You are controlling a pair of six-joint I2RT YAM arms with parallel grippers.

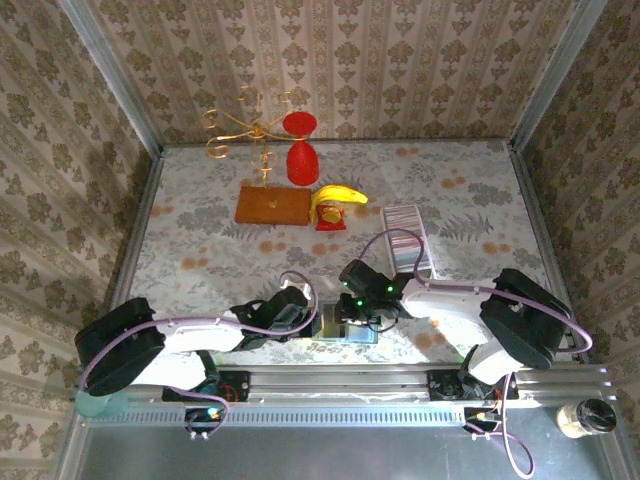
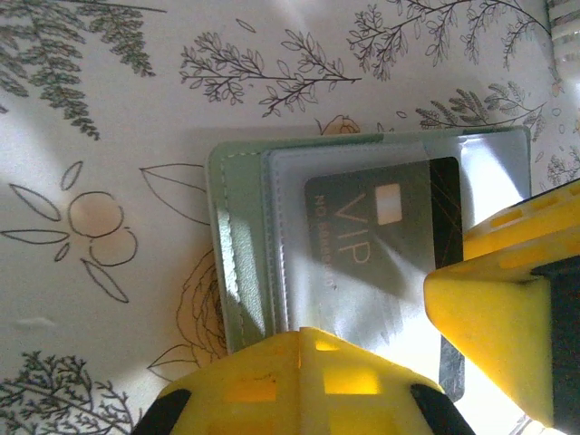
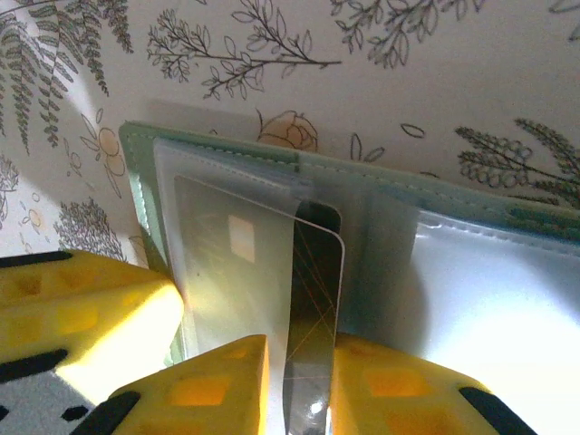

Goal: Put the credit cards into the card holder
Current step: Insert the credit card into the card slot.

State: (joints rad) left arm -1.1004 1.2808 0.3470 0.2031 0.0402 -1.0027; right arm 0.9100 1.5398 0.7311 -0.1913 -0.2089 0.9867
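The pale grey-green card holder (image 2: pixel 240 236) lies open near the table's front edge (image 1: pixel 345 332). A dark VIP credit card (image 2: pixel 381 236) sits partly inside its clear pocket. My right gripper (image 3: pixel 306 381) is part open around the card's free end (image 3: pixel 313 299), above the holder (image 3: pixel 362 181). My left gripper (image 2: pixel 317 333) is shut, its yellow tips resting on the holder's left panel. In the top view the left gripper (image 1: pixel 310 318) and right gripper (image 1: pixel 360 318) meet over the holder. More credit cards (image 1: pixel 402 215) stand as a striped row in the clear tray.
The long clear tray (image 1: pixel 412 250) lies behind the right arm. Further back are a banana (image 1: pixel 338 195), a brown board (image 1: pixel 272 205), a red goblet (image 1: pixel 300 160) and a gold wire stand (image 1: pixel 250 125). Patterned walls enclose the table.
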